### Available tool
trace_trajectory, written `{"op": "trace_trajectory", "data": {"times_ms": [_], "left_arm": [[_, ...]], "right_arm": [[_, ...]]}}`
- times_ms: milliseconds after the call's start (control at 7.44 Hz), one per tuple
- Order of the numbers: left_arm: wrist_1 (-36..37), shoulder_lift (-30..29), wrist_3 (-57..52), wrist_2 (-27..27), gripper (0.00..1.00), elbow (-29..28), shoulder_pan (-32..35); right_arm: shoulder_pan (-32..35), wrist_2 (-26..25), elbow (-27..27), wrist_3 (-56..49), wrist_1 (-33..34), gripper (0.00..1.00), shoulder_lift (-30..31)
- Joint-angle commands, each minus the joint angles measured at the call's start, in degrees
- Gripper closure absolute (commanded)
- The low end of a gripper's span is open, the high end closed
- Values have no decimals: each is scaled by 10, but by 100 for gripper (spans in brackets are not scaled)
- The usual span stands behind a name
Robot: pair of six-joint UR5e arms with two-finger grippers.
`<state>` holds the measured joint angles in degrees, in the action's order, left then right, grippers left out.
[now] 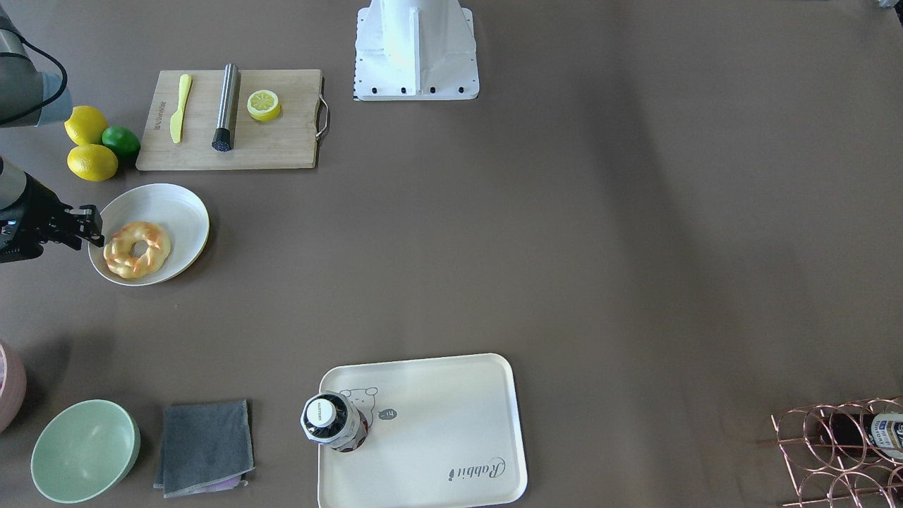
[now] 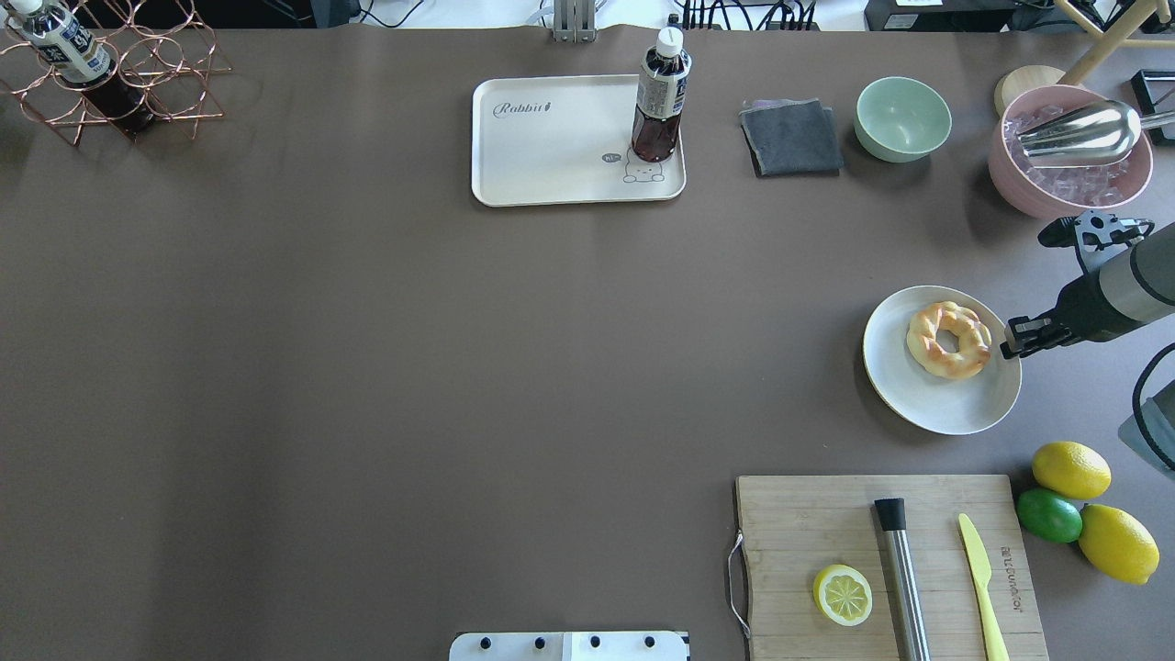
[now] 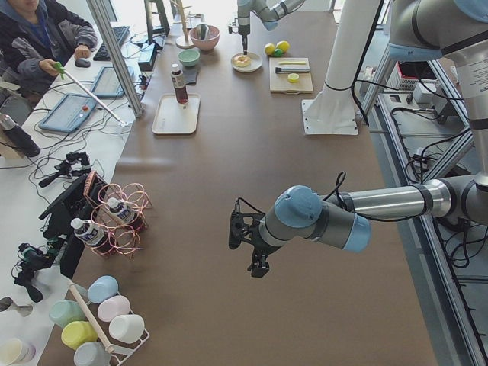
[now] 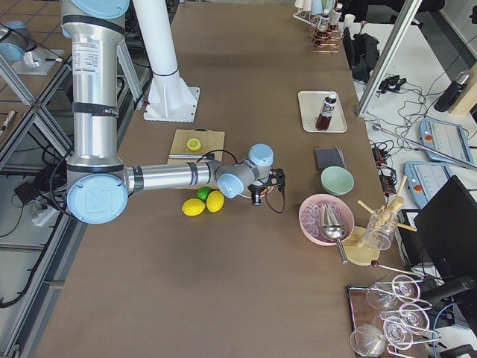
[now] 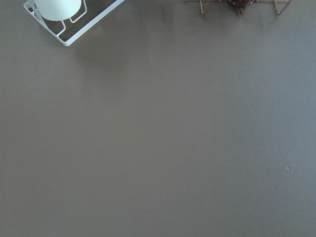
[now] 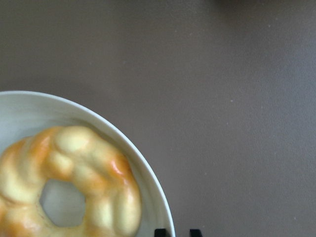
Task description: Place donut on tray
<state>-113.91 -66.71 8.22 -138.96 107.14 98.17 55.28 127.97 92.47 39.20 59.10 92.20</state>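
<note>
The donut (image 2: 949,340), braided and golden with orange patches, lies on a round white plate (image 2: 936,408) at the table's right side. It also shows in the front view (image 1: 137,248) and the right wrist view (image 6: 64,182). My right gripper (image 2: 1010,347) hovers at the plate's rim, just right of the donut and apart from it. Its fingertips (image 6: 159,232) show a narrow gap and hold nothing. The cream tray (image 2: 551,138) lies at the far middle with a dark drink bottle (image 2: 661,101) standing on its bear corner. My left gripper (image 3: 245,245) hangs over bare table; I cannot tell its state.
A cutting board (image 2: 808,523) with a lemon slice (image 2: 843,595), a steel muddler and a yellow knife lies near the plate. Two lemons and a lime (image 2: 1049,514), a green bowl (image 2: 903,117), a grey cloth (image 2: 791,136), a pink ice bowl (image 2: 1069,165) and a wire rack (image 2: 110,83) also stand around.
</note>
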Motion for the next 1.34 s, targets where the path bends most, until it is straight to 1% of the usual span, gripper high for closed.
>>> {"op": "trace_trajectory", "data": {"times_ms": [0,134,269,403,672,806,940,1075,1209], "left_arm": [[0,0,0,0,3,0,0],[1,0,0,0,3,0,0],[17,-17,1,0,3,-1,-7],[45,-39,1,1,3,-1,-28],[119,-107,1,1,3,0,-69],[147,-138,2,-3,3,3,-79],[186,-182,49,-18,3,19,-93],[199,-218,136,-32,3,46,-130],[198,-248,227,-33,3,68,-181]], "right_arm": [[0,7,9,5,-24,100,5],[0,11,24,6,-23,100,1],[14,38,39,10,-17,100,-10],[26,66,42,60,-16,100,-38],[21,70,46,137,-3,100,-95],[15,71,63,168,30,100,-125],[1,70,85,188,77,100,-158],[-15,65,95,230,109,100,-198],[-37,63,97,282,123,100,-240]]}}
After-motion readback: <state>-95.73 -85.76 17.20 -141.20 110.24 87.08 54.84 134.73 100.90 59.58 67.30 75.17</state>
